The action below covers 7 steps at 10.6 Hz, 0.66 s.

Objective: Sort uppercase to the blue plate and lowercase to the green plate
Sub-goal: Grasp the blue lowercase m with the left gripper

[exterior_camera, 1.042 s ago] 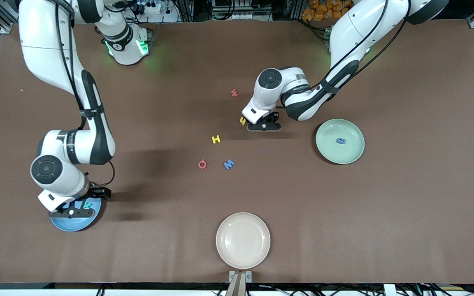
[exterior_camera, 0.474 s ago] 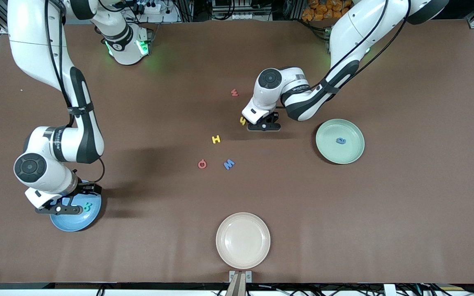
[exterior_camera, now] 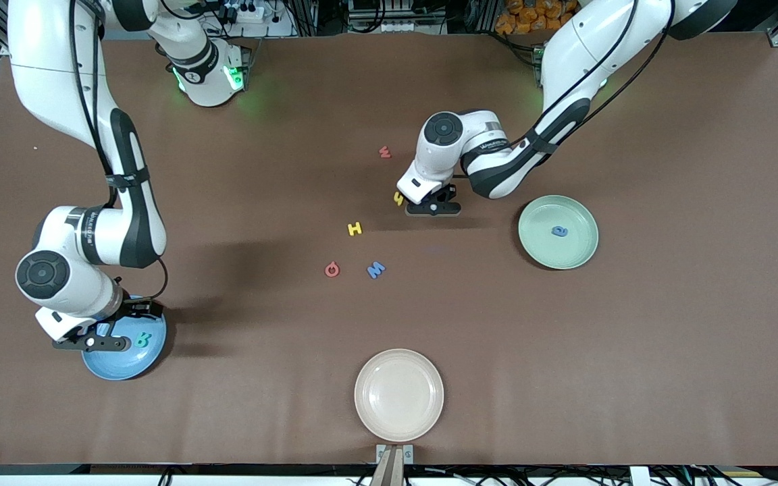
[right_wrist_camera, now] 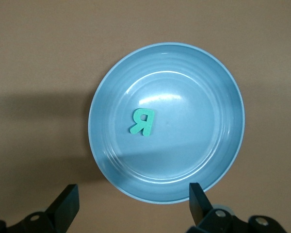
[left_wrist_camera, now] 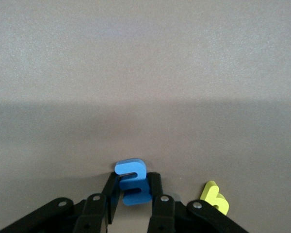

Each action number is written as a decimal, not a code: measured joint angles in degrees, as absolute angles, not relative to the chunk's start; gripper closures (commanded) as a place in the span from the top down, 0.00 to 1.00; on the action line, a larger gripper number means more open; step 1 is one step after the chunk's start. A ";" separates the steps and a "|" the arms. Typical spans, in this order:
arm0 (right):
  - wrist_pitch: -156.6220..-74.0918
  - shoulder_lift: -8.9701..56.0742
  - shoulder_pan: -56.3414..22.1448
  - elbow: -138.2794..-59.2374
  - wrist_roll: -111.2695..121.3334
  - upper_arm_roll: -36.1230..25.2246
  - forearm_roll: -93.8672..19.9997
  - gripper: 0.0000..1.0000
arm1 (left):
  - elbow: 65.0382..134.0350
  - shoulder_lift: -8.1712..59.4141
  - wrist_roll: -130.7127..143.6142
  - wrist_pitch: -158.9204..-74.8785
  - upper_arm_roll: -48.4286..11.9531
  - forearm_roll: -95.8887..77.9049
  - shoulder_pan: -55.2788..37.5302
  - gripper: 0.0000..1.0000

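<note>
The brown table (exterior_camera: 632, 371) has wide bare stretches along its edge nearest the front camera and at the left arm's end, where nothing lies past the green plate (exterior_camera: 527, 251). The corner at the right arm's end is open too, apart from the blue plate (exterior_camera: 125, 369). The surface is a plain matte brown sheet, and the two arm bases stand along the edge farthest from the camera with racks and cables past them. The loose letters cluster mid-table. The red w (exterior_camera: 384, 152) lies farthest from the camera. The yellow H (exterior_camera: 355, 229) is nearer, and the red ring letter (exterior_camera: 332, 270) and the blue angular M (exterior_camera: 376, 270) lie nearer again, side by side but apart. The left gripper (exterior_camera: 433, 208) is down at the table, just beside the yellow h (exterior_camera: 398, 198). In the left wrist view its fingers (left_wrist_camera: 156, 191) press in on both sides of the blue three-pronged m (left_wrist_camera: 133, 182), which stands on edge between them, while the yellow h (left_wrist_camera: 215, 198) lies untouched close by. The right gripper (exterior_camera: 92, 343) hangs over the blue plate's rim with its fingers (right_wrist_camera: 68, 206) spread wide and nothing between them. The blue plate (right_wrist_camera: 223, 160) holds the teal R (right_wrist_camera: 143, 121) lying flat near its middle. The green plate holds the rounded blue e (exterior_camera: 559, 231). A cream-white plate (exterior_camera: 399, 405) sits at the table edge nearest the camera, midway between the arms.
</note>
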State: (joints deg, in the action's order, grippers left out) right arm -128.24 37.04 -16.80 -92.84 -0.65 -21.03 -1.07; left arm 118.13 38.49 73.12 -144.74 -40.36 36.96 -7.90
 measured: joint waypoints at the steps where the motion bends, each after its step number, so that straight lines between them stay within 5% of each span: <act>1: -127.79 36.88 -16.80 -92.84 -0.65 -21.03 -1.07 1.00 | 118.13 38.47 73.13 -144.68 -40.36 36.96 -7.88 0.24; 7: -126.95 36.53 -16.47 -93.00 -0.63 -21.04 -1.07 1.00 | 117.94 38.46 73.15 -144.57 -40.29 36.96 -7.47 0.27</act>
